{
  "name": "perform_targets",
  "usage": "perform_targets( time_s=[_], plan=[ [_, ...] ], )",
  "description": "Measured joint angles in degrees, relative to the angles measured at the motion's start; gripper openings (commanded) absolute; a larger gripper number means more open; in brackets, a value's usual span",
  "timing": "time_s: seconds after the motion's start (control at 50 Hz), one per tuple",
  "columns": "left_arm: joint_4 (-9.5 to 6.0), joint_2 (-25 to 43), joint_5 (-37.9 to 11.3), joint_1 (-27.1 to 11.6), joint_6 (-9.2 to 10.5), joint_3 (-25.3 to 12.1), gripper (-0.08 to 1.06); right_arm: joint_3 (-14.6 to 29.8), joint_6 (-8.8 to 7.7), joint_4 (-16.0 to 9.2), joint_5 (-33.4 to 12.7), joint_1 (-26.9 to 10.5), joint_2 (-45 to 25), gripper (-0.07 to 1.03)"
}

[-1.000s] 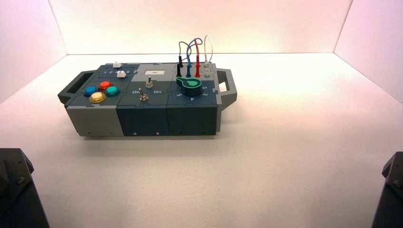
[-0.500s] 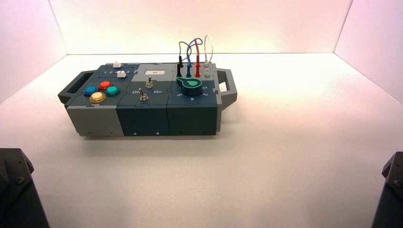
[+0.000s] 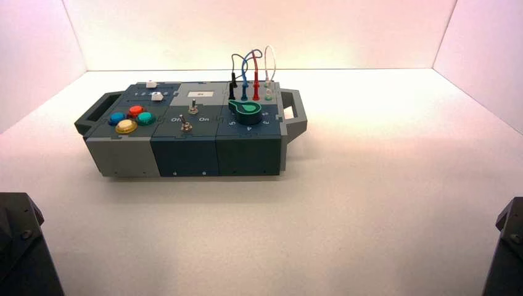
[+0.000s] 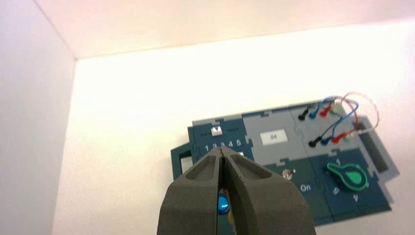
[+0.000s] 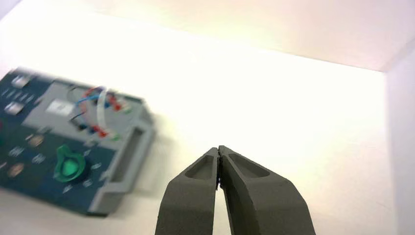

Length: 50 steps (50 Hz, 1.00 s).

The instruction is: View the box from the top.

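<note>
The box [image 3: 185,132] is sitting on the white tabletop [image 3: 370,203] in the upper left-centre of the high view. The left gripper [image 4: 222,152] and right gripper [image 5: 218,152] are hanging above it with fingers pressed together and holding nothing, apparently so their wrist cameras are looking down onto its panel.
</note>
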<state>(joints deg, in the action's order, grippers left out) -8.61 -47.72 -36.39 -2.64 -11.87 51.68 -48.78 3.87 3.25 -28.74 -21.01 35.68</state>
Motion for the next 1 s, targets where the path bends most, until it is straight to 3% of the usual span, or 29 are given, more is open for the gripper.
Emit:
perform_targets(
  time_s=[0.22, 0.42, 0.74, 1.0],
  plan=[
    [0.09, 8.5, -6.7, -2.8, -1.14, -5.4, -0.03, 8.9, 0.00, -3.3, -4.5, -10.2, -12.2, -0.02],
    [0.09, 11.3, -13.9, -6.4, -2.20, -7.0, -0.03, 13.4, 0.00, -5.5, -6.0, -15.5, -19.4, -0.02],
    [0.00, 11.8, -22.6, -7.8, -2.11, -6.9, -0.03, 19.7, -0.09, -6.5, -12.7, -20.7, -30.2, -0.02],
    [0.09, 12.7, -28.7, -7.7, -1.93, -5.2, -0.03, 22.9, -0.09, -7.8, -13.9, -21.8, -33.3, -0.02]
  ],
)
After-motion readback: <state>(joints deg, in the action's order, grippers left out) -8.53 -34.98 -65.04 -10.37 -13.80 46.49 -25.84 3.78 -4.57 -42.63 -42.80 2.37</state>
